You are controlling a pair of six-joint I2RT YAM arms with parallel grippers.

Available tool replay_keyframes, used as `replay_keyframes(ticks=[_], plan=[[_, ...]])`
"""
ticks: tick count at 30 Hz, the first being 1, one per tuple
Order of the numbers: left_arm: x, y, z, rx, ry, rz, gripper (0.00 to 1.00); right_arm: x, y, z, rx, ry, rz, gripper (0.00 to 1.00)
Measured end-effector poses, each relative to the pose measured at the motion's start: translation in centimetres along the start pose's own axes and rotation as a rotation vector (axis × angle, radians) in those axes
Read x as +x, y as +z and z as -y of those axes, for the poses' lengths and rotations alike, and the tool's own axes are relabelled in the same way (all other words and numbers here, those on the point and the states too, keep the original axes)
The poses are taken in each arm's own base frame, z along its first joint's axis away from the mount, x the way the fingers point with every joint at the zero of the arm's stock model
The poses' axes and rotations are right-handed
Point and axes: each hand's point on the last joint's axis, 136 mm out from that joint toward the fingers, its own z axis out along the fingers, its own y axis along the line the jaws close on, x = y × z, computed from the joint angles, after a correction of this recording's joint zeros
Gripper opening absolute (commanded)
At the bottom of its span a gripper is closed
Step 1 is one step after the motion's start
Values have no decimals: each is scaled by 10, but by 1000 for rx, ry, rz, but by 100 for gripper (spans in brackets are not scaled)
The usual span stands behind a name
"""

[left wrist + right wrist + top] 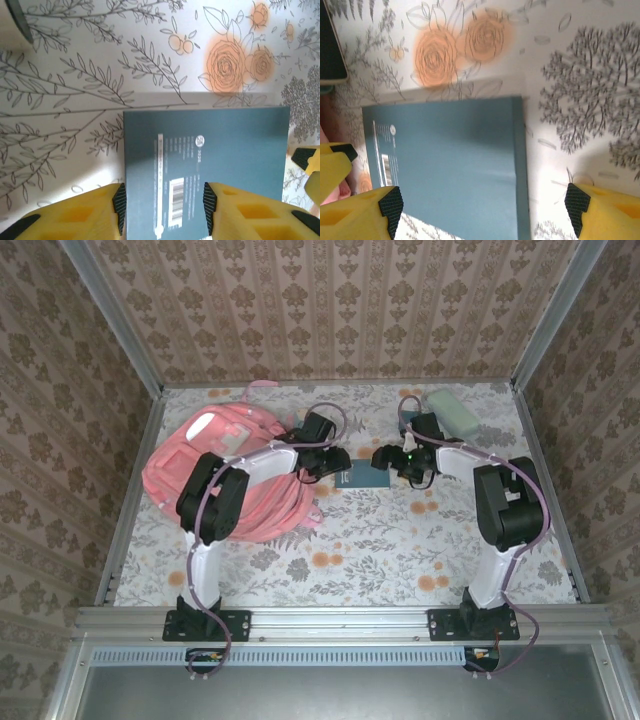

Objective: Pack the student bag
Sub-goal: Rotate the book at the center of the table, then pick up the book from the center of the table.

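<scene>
Student bag (215, 465): pink, lying on the floral surface (380, 550) left of the teal book (357, 476) and near it, partly under my left arm.
Teal book: flat on the surface, barcode side up, between my two pincers.
Left pincer (164, 205): over the book's left end, jaws partly apart and gripping nothing. One pad (118, 206) is at the book's edge, the other above its cover.
Right pincer (485, 205): over the book's right end, jaws spread wide and empty. One pad (391, 207) is above the cover, the other past the book's edge.
Pale green case (452, 410): beyond the book to its right, well apart from it.
</scene>
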Motion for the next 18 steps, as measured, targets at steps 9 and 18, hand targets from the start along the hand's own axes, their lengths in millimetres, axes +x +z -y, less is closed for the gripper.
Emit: replay_keyframes(ticks=[9, 18], plan=[[8, 15, -11, -23, -10, -39, 37, -3, 13, 2, -12, 26, -25, 84], [12, 17, -8, -16, -17, -42, 34, -3, 22, -16, -103, 61, -17, 82]])
